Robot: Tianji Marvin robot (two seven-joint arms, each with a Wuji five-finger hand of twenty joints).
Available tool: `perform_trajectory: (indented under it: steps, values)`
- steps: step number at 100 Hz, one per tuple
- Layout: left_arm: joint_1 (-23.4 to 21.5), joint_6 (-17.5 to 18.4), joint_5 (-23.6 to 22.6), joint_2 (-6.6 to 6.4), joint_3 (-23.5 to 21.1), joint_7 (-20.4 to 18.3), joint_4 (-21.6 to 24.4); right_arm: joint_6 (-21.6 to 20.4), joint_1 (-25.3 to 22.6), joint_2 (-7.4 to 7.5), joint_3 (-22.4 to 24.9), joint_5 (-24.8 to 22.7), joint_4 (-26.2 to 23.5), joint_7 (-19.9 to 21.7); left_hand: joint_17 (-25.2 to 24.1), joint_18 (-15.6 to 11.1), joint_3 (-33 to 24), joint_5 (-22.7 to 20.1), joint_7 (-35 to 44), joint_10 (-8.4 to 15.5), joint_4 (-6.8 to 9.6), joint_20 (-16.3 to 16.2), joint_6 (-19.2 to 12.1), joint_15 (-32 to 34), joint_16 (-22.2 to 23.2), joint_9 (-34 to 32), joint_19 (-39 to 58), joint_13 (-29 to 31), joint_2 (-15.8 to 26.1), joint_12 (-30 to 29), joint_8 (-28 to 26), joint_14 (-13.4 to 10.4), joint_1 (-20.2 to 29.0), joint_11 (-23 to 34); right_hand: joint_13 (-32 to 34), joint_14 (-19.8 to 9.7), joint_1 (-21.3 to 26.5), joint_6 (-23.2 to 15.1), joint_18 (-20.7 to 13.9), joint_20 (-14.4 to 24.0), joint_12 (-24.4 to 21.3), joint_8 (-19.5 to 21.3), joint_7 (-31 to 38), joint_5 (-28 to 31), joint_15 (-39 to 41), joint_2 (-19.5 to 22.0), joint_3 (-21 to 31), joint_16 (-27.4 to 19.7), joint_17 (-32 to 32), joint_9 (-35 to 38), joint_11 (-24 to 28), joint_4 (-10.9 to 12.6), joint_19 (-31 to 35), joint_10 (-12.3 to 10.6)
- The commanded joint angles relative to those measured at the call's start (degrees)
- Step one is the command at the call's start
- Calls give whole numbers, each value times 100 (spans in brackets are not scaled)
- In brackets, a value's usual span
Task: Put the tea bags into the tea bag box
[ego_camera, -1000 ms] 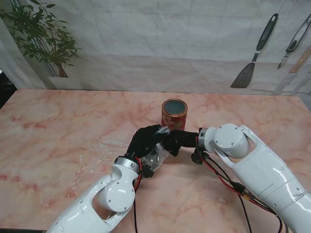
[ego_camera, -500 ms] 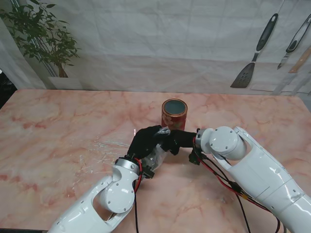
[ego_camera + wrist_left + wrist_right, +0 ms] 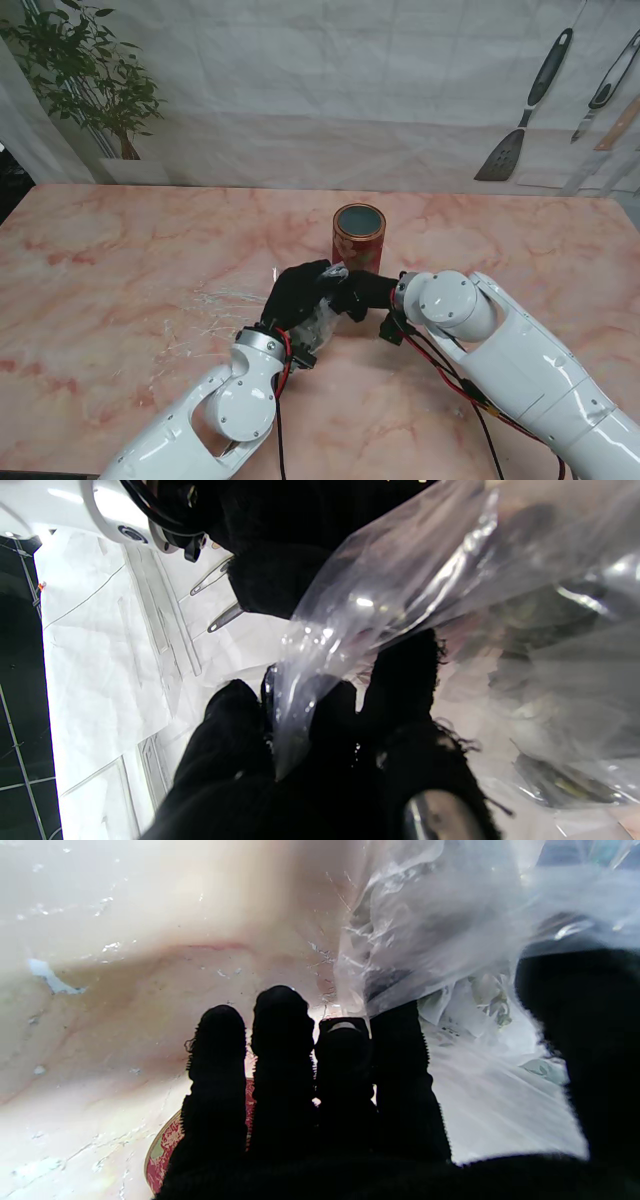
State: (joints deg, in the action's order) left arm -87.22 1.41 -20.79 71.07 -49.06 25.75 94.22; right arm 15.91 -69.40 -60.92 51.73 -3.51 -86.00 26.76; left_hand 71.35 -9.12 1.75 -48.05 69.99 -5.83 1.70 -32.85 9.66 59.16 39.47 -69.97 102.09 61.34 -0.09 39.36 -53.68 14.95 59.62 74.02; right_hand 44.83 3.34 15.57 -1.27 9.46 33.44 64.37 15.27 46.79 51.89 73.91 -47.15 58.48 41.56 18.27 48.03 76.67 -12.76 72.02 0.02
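Tea bags lie uncountable inside one clear bag gripped by left hand and right hand, beside one tea bag box

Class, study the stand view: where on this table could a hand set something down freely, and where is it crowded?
Free: the marble table left of the tin, and right of it. Crowded: nearer me, where left hand and right hand meet at the plastic bag.

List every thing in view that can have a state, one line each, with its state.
tea bag box: upright on the table, lid off, mouth open; whether it holds anything cannot be told.
clear plastic bag: crumpled, held between both hands, nearer to me than the box.
left hand: shut on the bag.
right hand: fingers against the bag; grip cannot be told.
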Motion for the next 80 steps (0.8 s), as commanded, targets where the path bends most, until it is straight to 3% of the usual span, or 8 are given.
perform_trajectory:
  steps: [1, 13, 18, 24, 33, 49, 60, 80]
  values:
    - [16, 169, -6, 135, 133, -86, 244, 43, -75, -125, -87, -19, -37, 0, -759, -568, -77, -450, 658, 338, 18, 104, 660, 2710, -255, 108, 1788, 1136, 136, -93, -227, 247, 259, -489, 188, -36, 221, 167, 117, 82, -6, 69, 74, 238, 286, 762, 195, 31, 29, 139, 231, 247, 243, -91]
    - [16, 256, -2, 146, 158, -52, 247, 141, -137, -181, -92, -39, -76, -216, -758, -565, -75, -453, 660, 344, 20, 112, 658, 2707, -259, 104, 1788, 1136, 133, -97, -228, 250, 259, -487, 249, -27, 358, 139, 129, 80, -32, 91, 189, 405, 318, 730, 263, 15, 69, 238, 250, 277, 271, -96]
    - [14, 284, -1, 149, 166, -42, 242, 168, -167, -207, -90, -34, -91, -310, -758, -565, -79, -453, 659, 341, 22, 115, 656, 2706, -260, 106, 1788, 1136, 136, -100, -228, 251, 263, -489, 299, -19, 529, 92, 114, 29, -101, -676, 570, 417, 366, 663, 275, -62, 88, 295, 288, -97, 301, -99]
    - [11, 306, -1, 150, 173, -36, 238, 184, -198, -235, -93, -44, -100, -423, -758, -564, -77, -450, 656, 334, 22, 118, 661, 2707, -261, 103, 1788, 1136, 132, -103, -228, 251, 261, -488, 323, -30, 821, 7, 121, 14, -122, -1096, 966, 366, 366, 574, 273, -74, 112, 363, 291, -411, 306, -118]
    - [4, 339, 21, 149, 173, -47, 236, 178, -236, -280, -93, -46, -84, -574, -758, -564, -79, -448, 654, 334, 24, 120, 664, 2705, -263, 107, 1788, 1136, 134, -105, -228, 252, 264, -488, 325, -31, 1140, -114, 100, -3, -148, -1484, 1510, 296, 366, 536, 371, -76, 115, 388, 275, -502, 292, -144]
    - [-7, 331, 34, 143, 159, -65, 242, 177, -317, -341, -38, 15, -70, -778, -761, -554, -76, -449, 651, 331, 25, 129, 669, 2697, -268, 111, 1788, 1136, 134, -108, -228, 260, 264, -488, 205, -29, 1244, -238, 73, -49, -160, -1473, 1876, 248, 218, 888, 349, -122, 23, 268, 239, -450, 210, -169]
    - [-17, 292, 36, 135, 141, -87, 252, 171, -351, -343, 41, 46, -86, -791, -761, -550, -74, -447, 650, 329, 25, 134, 666, 2696, -269, 112, 1788, 1136, 131, -110, -229, 261, 262, -487, 11, -67, 1281, -369, 19, -71, -130, -1239, 2225, 127, 143, 1242, 245, -119, -110, 38, 215, -330, 161, -206]
    - [-64, 117, -20, 104, 65, -133, 297, 198, -490, -322, 323, 164, -244, -746, -760, -547, -77, -446, 651, 333, 26, 139, 660, 2693, -272, 118, 1788, 1136, 136, -113, -231, 265, 264, -488, -194, -3, 1413, -306, -17, -84, -80, -912, 2492, 84, 53, 1193, 410, -113, -250, -127, 184, -38, 97, -152]
